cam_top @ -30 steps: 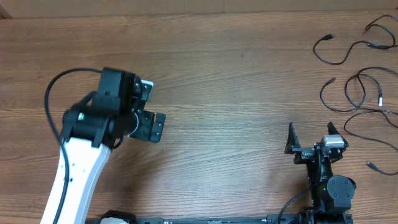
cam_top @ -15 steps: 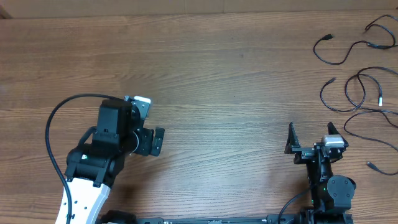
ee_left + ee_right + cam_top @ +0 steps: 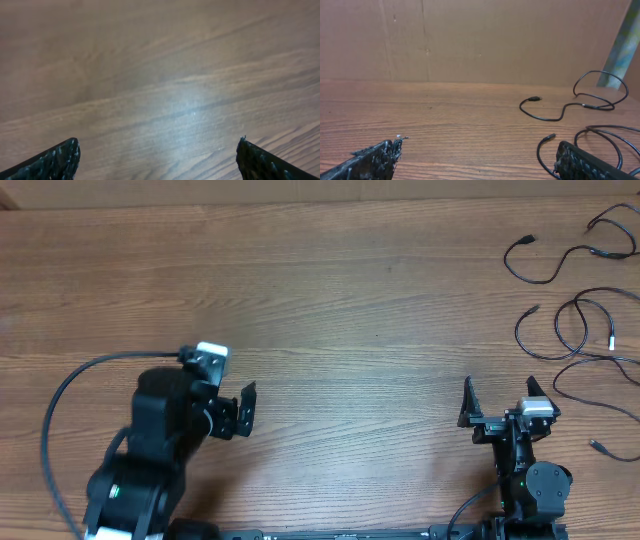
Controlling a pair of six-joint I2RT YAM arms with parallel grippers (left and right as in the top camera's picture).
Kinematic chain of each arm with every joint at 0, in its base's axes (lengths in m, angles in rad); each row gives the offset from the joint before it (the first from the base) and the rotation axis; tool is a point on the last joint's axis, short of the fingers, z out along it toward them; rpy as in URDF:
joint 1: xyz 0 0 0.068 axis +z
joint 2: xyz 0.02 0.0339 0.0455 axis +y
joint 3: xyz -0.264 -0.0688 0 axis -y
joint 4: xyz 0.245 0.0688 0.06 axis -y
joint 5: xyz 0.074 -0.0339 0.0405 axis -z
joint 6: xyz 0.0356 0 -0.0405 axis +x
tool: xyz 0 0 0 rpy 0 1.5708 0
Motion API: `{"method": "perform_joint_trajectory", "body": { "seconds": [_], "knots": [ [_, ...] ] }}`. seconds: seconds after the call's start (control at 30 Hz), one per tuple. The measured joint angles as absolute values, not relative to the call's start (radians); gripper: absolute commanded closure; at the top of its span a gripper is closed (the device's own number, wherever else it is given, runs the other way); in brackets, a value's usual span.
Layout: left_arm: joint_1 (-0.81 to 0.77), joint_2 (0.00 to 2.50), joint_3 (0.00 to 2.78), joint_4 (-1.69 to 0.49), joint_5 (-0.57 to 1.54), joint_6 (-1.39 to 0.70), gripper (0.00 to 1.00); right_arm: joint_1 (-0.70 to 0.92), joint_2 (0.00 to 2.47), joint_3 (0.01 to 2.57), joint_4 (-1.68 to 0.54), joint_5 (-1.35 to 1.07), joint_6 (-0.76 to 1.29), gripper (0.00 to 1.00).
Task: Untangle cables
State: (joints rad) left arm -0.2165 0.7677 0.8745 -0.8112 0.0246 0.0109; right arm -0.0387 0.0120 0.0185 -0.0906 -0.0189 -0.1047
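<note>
Here, from above, I see a brown wood-grain tabletop (image 3: 380, 300) with a robot arm at each front corner. The left black two-finger gripper (image 3: 232, 385) sits on the left side of the table. Its fingers are spread wide with nothing between them, and its own wrist view shows only bare wood between the two dark tips. The right black two-finger gripper (image 3: 500, 398) sits near the right front edge, its jaws also spread apart and empty. The thin black flexible cables with small plug ends (image 3: 583, 301) lie in loose curls at the far right of the table. They are well apart from the left gripper and beyond the right one, touching neither. In the right wrist view, several of those curls (image 3: 550, 120) lie on the wood ahead and to the right, in front of a plain brown cardboard wall (image 3: 470, 40).
</note>
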Motion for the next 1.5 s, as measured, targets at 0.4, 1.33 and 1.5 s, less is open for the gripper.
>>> {"method": "perform_joint_trajectory", "body": {
  "seconds": [0.4,1.33,1.5],
  "knots": [
    [-0.216,0.538,0.875,-0.811,0.025,0.011,0.0,-0.039,0.012,0.019,-0.09,-0.019,-0.105,0.0],
    [-0.216,0.278,0.875,-0.985,0.025,0.011,0.0,-0.039,0.012,0.019,-0.09,-0.019,-0.105,0.0],
    [-0.216,0.278,0.874,-0.99,0.025,0.011,0.0,-0.039,0.012,0.019,-0.09,-0.019,-0.104,0.0]
  ]
}}
